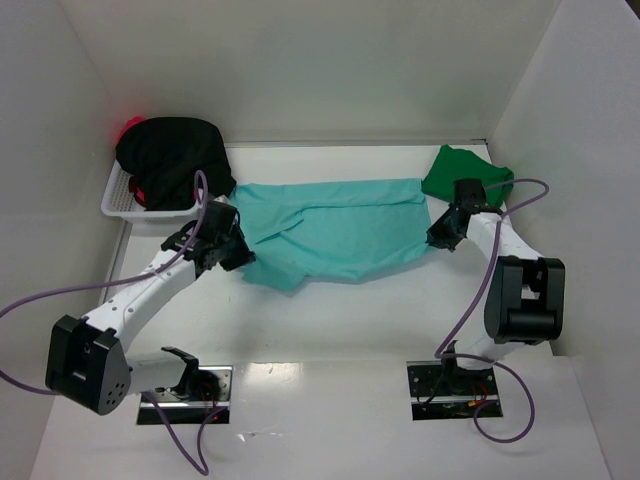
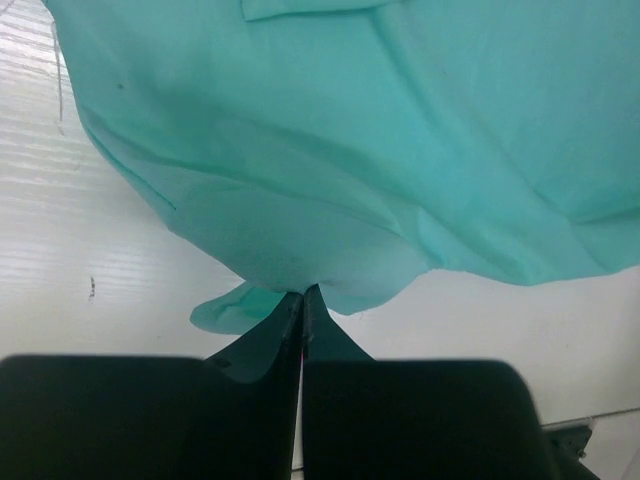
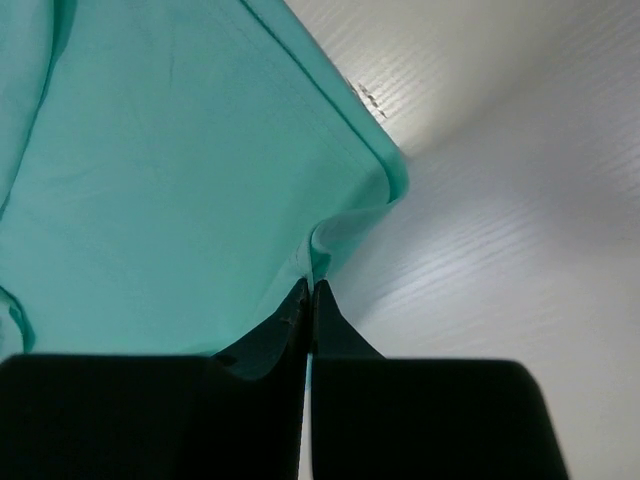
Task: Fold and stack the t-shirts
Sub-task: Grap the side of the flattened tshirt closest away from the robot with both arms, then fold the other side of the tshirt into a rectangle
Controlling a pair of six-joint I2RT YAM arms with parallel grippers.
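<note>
The light teal t-shirt lies on the table, soft, light, prone to sag; my left gripper and right gripper are clamped on its left and right edges, probably the surest holds.

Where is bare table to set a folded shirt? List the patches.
Free: the table strip between the light teal t-shirt and the arm bases, and the strip behind it. Crowded: basket far left, dark green t-shirt far right.

The light teal cloth t-shirt lies between the left pincer and the right pincer. Behind the right pincer lies the dark green cloth t-shirt; behind the left, the black cloth t-shirt fills a white plastic basket.
</note>
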